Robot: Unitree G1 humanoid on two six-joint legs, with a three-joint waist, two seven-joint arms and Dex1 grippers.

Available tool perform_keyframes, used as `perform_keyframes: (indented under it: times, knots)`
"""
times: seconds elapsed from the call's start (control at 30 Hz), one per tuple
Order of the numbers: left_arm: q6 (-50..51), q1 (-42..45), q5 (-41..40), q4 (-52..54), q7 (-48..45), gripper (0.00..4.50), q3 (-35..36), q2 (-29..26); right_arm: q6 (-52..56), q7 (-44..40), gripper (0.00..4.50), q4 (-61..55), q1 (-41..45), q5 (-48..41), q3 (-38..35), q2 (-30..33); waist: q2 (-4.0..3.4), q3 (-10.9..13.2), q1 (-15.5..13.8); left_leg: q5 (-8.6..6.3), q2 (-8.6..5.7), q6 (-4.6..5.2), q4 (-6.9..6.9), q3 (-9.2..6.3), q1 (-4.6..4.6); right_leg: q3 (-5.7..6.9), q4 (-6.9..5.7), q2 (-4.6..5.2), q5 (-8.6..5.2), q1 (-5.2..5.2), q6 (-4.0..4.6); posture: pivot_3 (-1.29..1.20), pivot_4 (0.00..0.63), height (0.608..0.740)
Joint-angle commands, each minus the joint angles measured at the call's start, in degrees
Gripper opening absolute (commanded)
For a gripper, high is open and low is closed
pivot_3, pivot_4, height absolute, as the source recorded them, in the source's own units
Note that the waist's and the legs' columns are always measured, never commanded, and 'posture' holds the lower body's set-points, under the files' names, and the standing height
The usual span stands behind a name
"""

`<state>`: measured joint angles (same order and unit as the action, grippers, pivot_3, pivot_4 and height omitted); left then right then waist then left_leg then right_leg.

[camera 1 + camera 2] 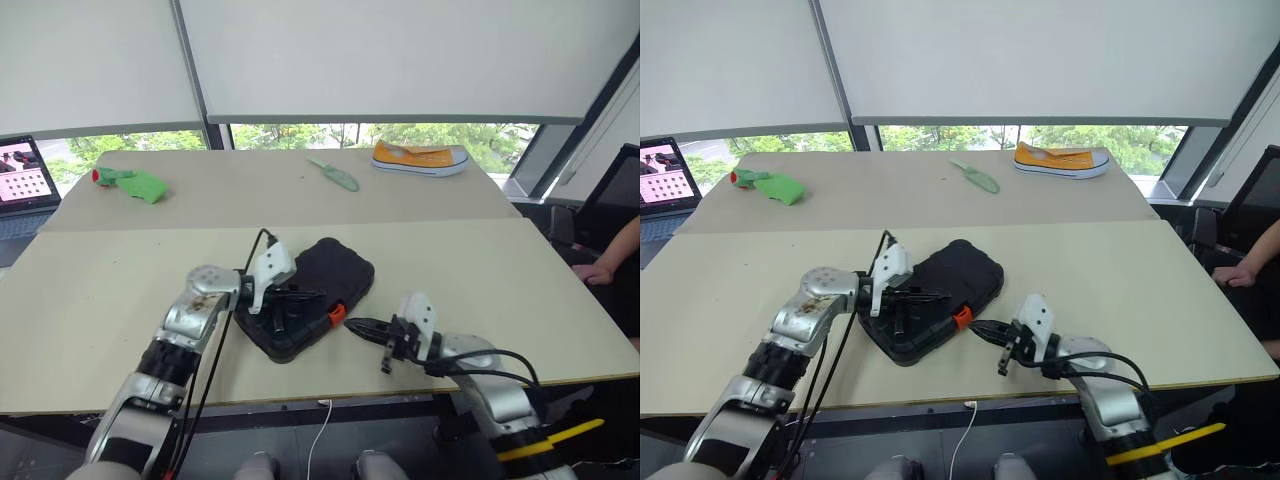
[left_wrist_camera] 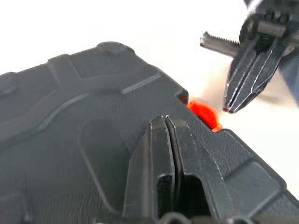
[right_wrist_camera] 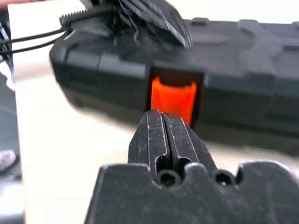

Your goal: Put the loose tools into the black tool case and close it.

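Right end effector (image 1: 365,327) shut beside orange latch (image 1: 337,316), black tool case (image 1: 330,275) closed

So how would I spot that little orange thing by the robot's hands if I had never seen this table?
Start at the long beige table and find the flat black tool case lying closed near its front edge, between the two arms. On the case's side wall facing the right gripper sits the orange latch, the only bright spot on the all-black case.
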<state>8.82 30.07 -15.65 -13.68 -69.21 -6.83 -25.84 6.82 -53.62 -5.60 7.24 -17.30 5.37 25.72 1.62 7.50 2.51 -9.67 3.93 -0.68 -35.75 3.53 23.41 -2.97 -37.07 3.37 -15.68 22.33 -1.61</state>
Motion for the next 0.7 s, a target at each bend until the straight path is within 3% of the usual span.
perform_keyframes:
  times: [0.03,0.1,0.17,0.3,0.4,0.53,0.7]
  knots:
    - [-3.1,-6.6,-4.9,2.8,-3.6,1.6,7.0,-5.5,-3.9,-2.9,0.8,-6.0,-3.3,-2.5,-6.0,5.4,0.0,0.1,0.1,-0.09,0.01,0.03,0.02,0.0,0.03,-0.02,0.0,-0.01,0.0,0.04,0.16,0.0,0.15,0.74]
    - [-3.8,-10.9,-6.2,5.4,-2.7,2.24,12.1,-9.8,-8.1,-5.1,1.4,-5.9,-5.6,-1.8,-8.8,9.0,0.03,0.1,0.2,-0.18,0.03,0.04,0.05,0.01,0.02,-0.02,0.0,-0.05,-0.04,0.05,0.31,0.0,0.15,0.74]
    - [-2.6,-14.6,-5.6,6.9,0.5,3.17,15.5,-13.0,-11.3,-6.2,2.21,-4.6,-6.8,-1.9,-11.0,11.0,0.05,0.3,0.1,-0.26,0.04,0.02,0.14,0.01,-0.03,-0.07,0.0,-0.08,-0.14,0.1,0.35,0.0,0.15,0.74]
    - [-6.1,-24.4,-2.2,6.7,5.2,4.5,23.1,-19.0,-17.6,-8.0,3.52,0.5,-7.5,-2.0,-15.4,14.1,0.25,0.6,-0.4,-0.27,0.01,0.0,0.14,0.05,-0.01,-0.03,0.03,0.05,-0.38,0.11,-0.04,0.0,0.15,0.74]
    - [-7.0,-32.5,-2.1,6.1,6.9,4.5,28.1,-21.0,-22.0,-10.3,4.47,4.8,-6.7,-2.8,-17.1,15.4,0.46,0.9,-0.6,-0.28,0.02,-0.03,0.14,0.17,0.05,-0.09,0.19,0.21,-0.54,0.15,0.27,0.0,0.15,0.74]
    - [-9.3,-41.4,-1.6,7.1,8.6,4.5,31.5,-20.4,-20.3,-13.3,4.47,8.8,-5.0,-4.9,-17.4,17.1,0.74,1.0,-1.1,-0.35,0.01,-0.14,0.23,0.23,0.21,-0.06,0.2,0.65,-0.29,0.42,0.68,0.0,0.15,0.74]
    - [-10.3,-44.5,-2.4,9.0,11.9,4.5,32.9,-18.8,-22.4,-14.8,4.47,12.9,-1.6,-3.8,-15.9,16.7,0.74,1.1,-1.8,-0.36,-0.07,-0.16,0.32,0.57,0.41,0.02,0.19,0.94,-0.25,0.76,0.65,0.0,0.15,0.74]
